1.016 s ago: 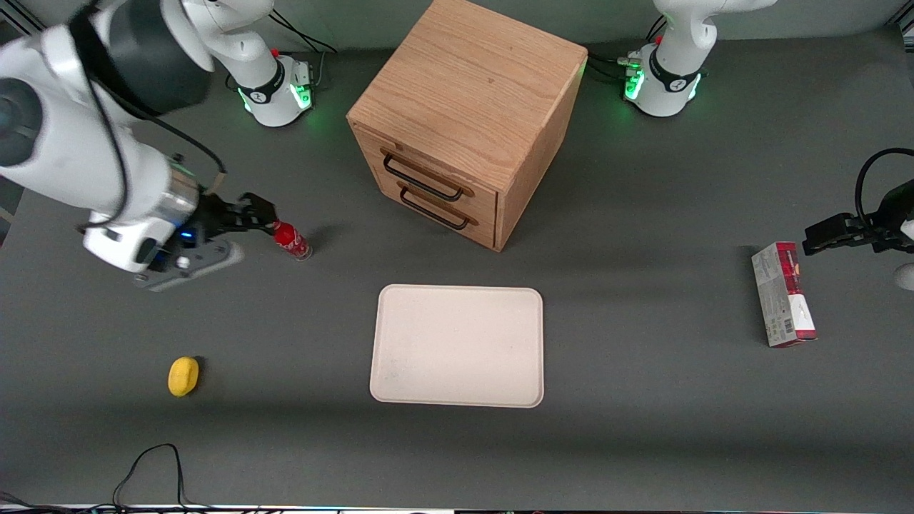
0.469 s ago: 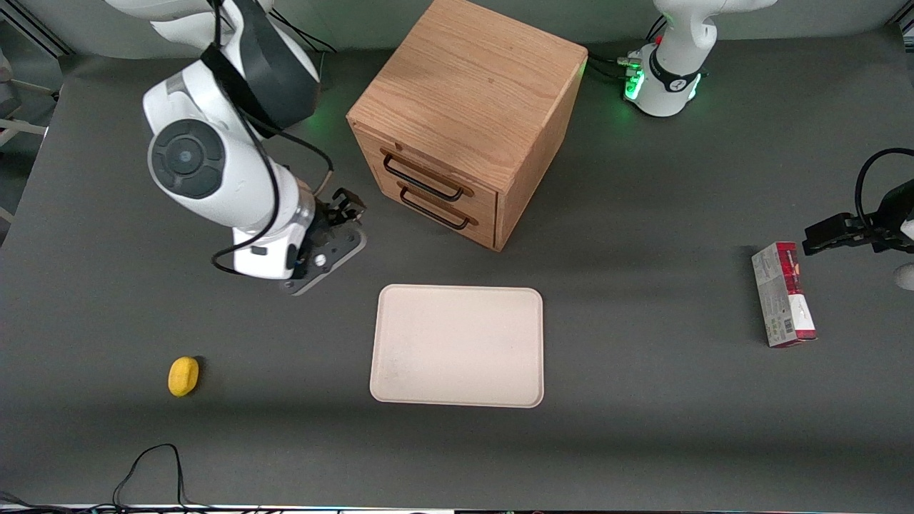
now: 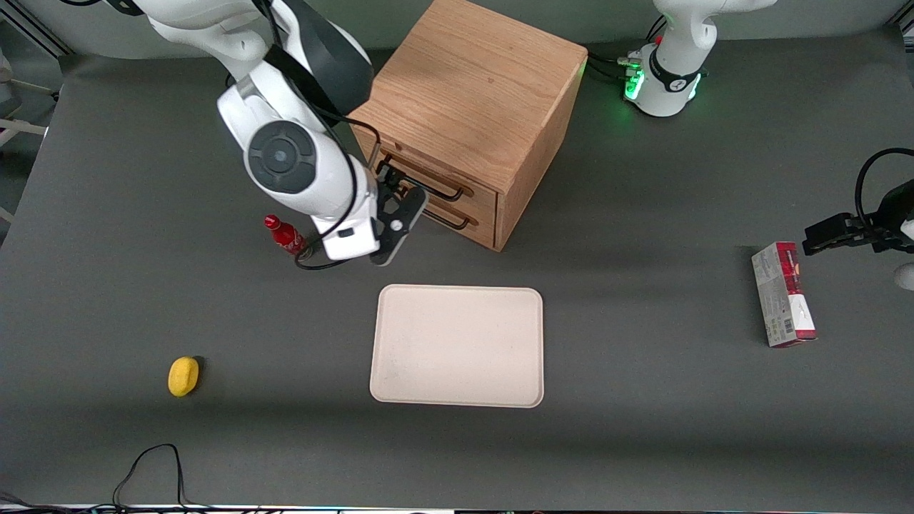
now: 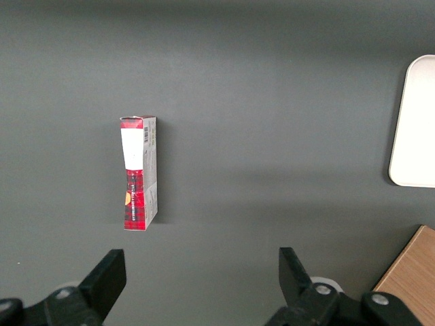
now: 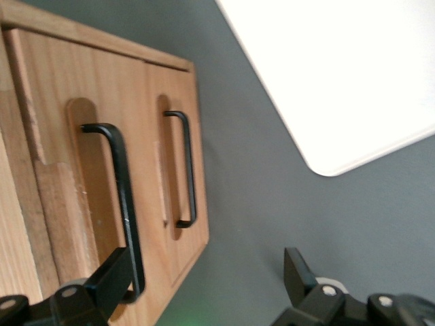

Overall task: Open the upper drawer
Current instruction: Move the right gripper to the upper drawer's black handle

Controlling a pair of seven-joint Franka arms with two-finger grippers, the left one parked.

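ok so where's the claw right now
In the front view the claw is open in front of the oak cabinet, at the upper drawer's handle, with the red bottle beside the arm.

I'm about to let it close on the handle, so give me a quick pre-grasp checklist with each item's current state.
1. Upper drawer shut, not yet pulled: ok.
2. Hand open: ok, fingers spread apart.
3. Hand at the right handle: ok, one finger sits by the upper handle, not the lower handle.
4. Handle between both fingers: cannot tell.
5. Path for the drawer to slide out: ok, the tray lies nearer the front camera, apart from the cabinet.
6. Red bottle beside the arm, apart from the cabinet: ok.
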